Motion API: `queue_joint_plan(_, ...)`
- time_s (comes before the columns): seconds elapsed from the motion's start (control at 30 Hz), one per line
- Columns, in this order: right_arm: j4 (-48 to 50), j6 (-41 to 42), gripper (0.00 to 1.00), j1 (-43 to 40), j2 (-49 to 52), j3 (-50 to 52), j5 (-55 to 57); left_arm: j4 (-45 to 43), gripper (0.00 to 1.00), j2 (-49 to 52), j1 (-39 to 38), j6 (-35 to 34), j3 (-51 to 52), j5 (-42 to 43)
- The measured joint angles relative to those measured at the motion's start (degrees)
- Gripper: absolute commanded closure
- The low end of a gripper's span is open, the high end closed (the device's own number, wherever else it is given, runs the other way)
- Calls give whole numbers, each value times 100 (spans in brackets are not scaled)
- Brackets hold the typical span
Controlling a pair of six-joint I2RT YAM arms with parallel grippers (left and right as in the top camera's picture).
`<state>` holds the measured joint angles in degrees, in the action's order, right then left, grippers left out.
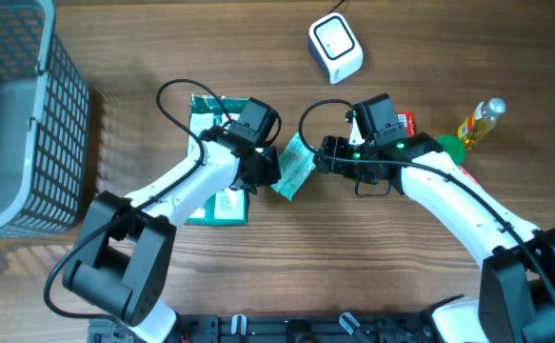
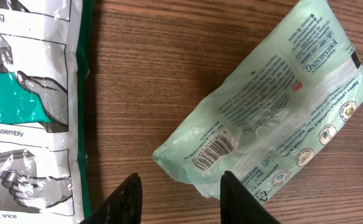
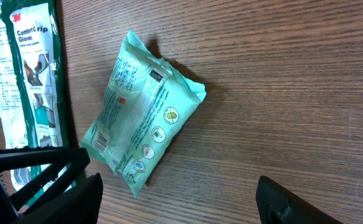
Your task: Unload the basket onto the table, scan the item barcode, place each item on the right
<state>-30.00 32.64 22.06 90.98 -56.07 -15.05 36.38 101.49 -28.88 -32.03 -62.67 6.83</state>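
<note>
Nearest to you, the left gripper has its jaws a little spread. The near end of the pale green packet shows between the fingertips, but the gripper holds nothing. Just past them lies the rest of the packet, flat on the table and slanted, with its barcode facing up near the end that is closest to this gripper. To the left of the packet you see the gloves package, partly under the left arm. The right gripper stands on the other side of the packet with its jaws spread wide and empty; the packet's end is just beside one finger. Farther away, the white scanner sits well apart from the packet. A yellow bottle is at the far right and a grey basket at the far left.
</note>
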Motion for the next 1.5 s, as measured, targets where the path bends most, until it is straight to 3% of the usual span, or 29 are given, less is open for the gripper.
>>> queue_joint_plan(0.43,2,0,21,0,0,0,0,-2,70,0,0,0,0,0)
queue_joint_plan(0.57,37,0,21,0,0,0,2,-2,58,0,0,9,0,-4)
queue_joint_plan(0.83,116,0,21,0,87,0,-4,-79,55,0,0,-4,0,-15)
queue_joint_plan(0.97,256,0,21,0,358,0,-22,-83,65,0,0,0,0,-15)
queue_joint_plan(1.1,326,0,21,0,557,0,-37,-107,94,0,0,-20,0,-15)
queue_joint_plan(1.13,334,0,20,0,570,0,-37,-107,96,0,0,22,0,-15)
queue_joint_plan(1.2,356,-11,6,0,575,0,-37,-109,96,0,0,-2,0,-15)
queue_joint_plan(1.23,385,-37,4,0,579,0,-37,-109,96,0,0,-2,0,-17)
queue_joint_plan(1.27,439,-109,3,0,584,0,-37,-111,96,0,0,-2,0,-17)
queue_joint_plan(1.37,525,-140,3,0,584,0,-37,-136,79,0,0,-13,0,-15)
queue_joint_plan(1.5,520,-153,4,-7,586,0,-90,-129,67,0,0,-9,0,-17)
